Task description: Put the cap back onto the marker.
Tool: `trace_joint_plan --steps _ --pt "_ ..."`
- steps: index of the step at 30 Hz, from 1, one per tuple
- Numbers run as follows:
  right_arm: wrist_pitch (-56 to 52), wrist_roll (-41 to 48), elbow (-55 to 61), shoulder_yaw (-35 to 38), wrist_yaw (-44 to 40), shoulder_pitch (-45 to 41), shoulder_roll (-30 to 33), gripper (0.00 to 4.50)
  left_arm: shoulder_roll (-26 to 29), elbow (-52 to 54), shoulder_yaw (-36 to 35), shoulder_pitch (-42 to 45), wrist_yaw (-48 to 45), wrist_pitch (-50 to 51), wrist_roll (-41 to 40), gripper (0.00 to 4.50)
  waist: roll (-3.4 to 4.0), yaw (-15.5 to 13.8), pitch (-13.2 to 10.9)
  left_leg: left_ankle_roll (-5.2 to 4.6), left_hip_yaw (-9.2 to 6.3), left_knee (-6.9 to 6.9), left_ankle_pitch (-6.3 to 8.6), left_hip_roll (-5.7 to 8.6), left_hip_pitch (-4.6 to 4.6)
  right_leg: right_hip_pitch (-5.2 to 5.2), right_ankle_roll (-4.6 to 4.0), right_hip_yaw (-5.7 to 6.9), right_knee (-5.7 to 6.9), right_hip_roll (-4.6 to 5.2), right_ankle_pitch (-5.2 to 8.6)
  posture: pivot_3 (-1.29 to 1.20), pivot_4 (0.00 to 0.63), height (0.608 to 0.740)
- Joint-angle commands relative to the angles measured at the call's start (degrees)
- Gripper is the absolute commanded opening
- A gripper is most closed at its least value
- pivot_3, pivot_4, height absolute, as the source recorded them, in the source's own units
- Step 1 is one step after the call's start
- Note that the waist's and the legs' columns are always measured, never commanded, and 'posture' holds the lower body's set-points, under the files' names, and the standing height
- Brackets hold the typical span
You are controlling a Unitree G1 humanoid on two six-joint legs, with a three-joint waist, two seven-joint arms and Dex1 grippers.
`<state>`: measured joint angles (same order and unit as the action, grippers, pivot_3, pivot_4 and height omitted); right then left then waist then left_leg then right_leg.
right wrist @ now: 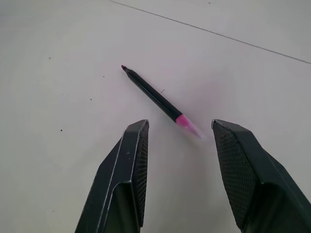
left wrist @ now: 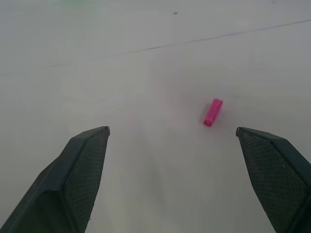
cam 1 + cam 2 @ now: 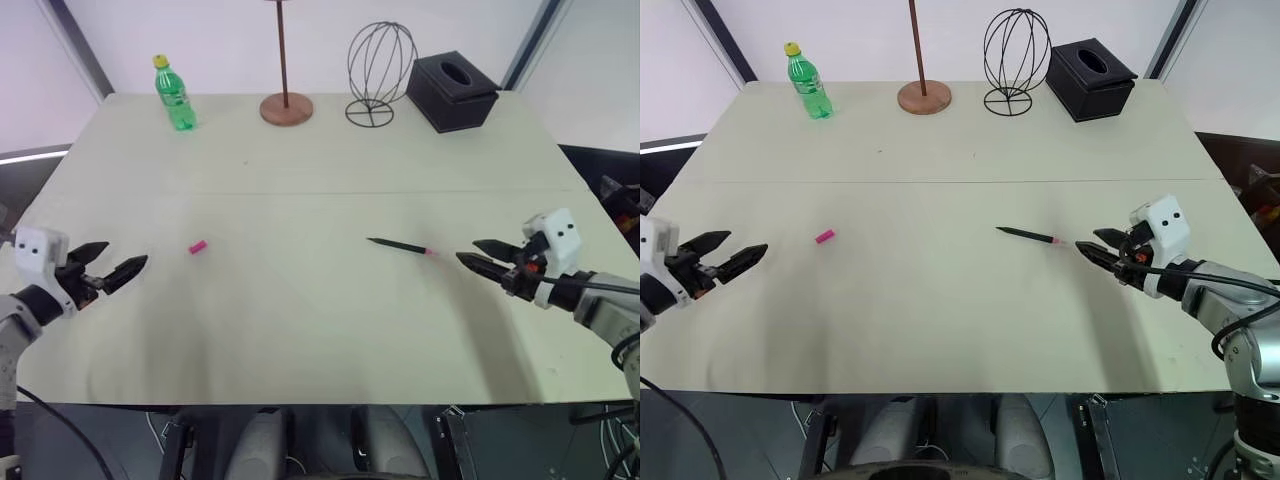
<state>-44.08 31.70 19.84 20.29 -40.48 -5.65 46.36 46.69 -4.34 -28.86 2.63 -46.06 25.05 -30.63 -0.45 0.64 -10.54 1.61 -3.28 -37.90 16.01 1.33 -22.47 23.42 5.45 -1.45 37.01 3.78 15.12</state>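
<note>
Left eye view: bottle (image 3: 174,94), box (image 3: 452,91) far back; both claws apart.

My pale table (image 3: 320,300) is carrying 6 things: the pink cap (image 3: 197,246) lying left, the black marker (image 3: 400,246) lying right, and a green bottle (image 3: 174,94), wooden stand (image 3: 286,108), wire form (image 3: 378,65) and black box (image 3: 452,92) standing along its far edge.

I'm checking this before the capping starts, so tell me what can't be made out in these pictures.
- The marker: its pink rear end blurs out in the right wrist view, so its exact end is unclear.
- The cap: too small in any view to tell which end is open.
- The wooden stand: its pole is cut off by the head views' top edge.
</note>
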Motion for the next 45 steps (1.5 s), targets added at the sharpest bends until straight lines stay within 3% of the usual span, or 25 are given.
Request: trace_joint_plan --steps 1,14,20,27,34,41,45 --pt "2.13 -0.53 0.3 0.08 -0.45 -0.67 0.49 2.11 1.28 0.33 -2.28 0.81 -0.43 0.5 -0.93 4.39 0.0 0.01 0.0 0.0 0.0 0.0 0.0 0.0 0.0 0.0 0.0 0.0 0.0 0.0 0.0 0.0 0.15 0.74" --pt "7.44 -4.22 -4.23 -2.31 -2.99 -2.87 1.64 2.11 1.77 -0.01 -2.01 1.25 -1.52 0.09 -0.42 4.39 0.0 0.02 0.0 0.0 0.0 0.0 0.0 0.0 0.0 0.0 0.01 0.01 0.0 -0.02 -0.01 0.0 0.15 0.74" --pt "15.55 -9.94 -10.67 -8.54 -8.02 -6.45 3.75 2.11 5.78 -2.08 -0.39 4.42 -6.39 0.2 -0.08 4.39 -0.01 0.1 -0.01 0.0 0.01 0.0 0.0 0.0 0.0 0.01 0.01 0.04 0.0 -0.07 -0.01 0.0 0.15 0.74" --pt "29.4 -17.55 -27.25 -17.42 -14.83 -16.48 2.25 2.11 14.2 -5.96 3.28 8.41 -19.78 3.04 -1.18 4.39 0.02 0.43 -0.02 0.0 0.13 0.03 0.0 0.02 0.01 0.05 0.03 0.06 0.0 -0.18 -0.02 0.0 0.15 0.74" --pt "36.69 -20.43 -38.59 -20.93 -19.49 -22.85 -0.21 2.11 21.56 -7.37 10.15 12.88 -34.3 4.16 -0.87 4.39 0.07 0.41 -0.08 0.0 0.16 0.04 0.0 0.05 0.01 0.07 0.04 0.05 0.03 -0.21 -0.02 0.0 0.15 0.74" --pt "40.8 -22.64 -45.04 -23.58 -22.72 -26.99 -3.45 2.11 19.56 -5.56 16.73 24.02 -36.17 5.63 -0.76 4.39 0.04 0.5 -0.2 0.0 0.15 0.02 0.0 0.06 0.01 0.06 0.06 0.07 0.07 -0.26 -0.03 0.0 0.15 0.74" --pt "42.51 -24.08 -48.55 -25.2 -24.72 -29.11 -4.61 2.11 17.99 -2.52 18.15 26.22 -34.97 7.77 -1.3 4.39 0.03 0.6 -0.22 -0.01 0.15 0.01 -0.01 0.06 0.01 0.07 0.06 0.05 0.1 -0.29 -0.03 0.0 0.15 0.74"
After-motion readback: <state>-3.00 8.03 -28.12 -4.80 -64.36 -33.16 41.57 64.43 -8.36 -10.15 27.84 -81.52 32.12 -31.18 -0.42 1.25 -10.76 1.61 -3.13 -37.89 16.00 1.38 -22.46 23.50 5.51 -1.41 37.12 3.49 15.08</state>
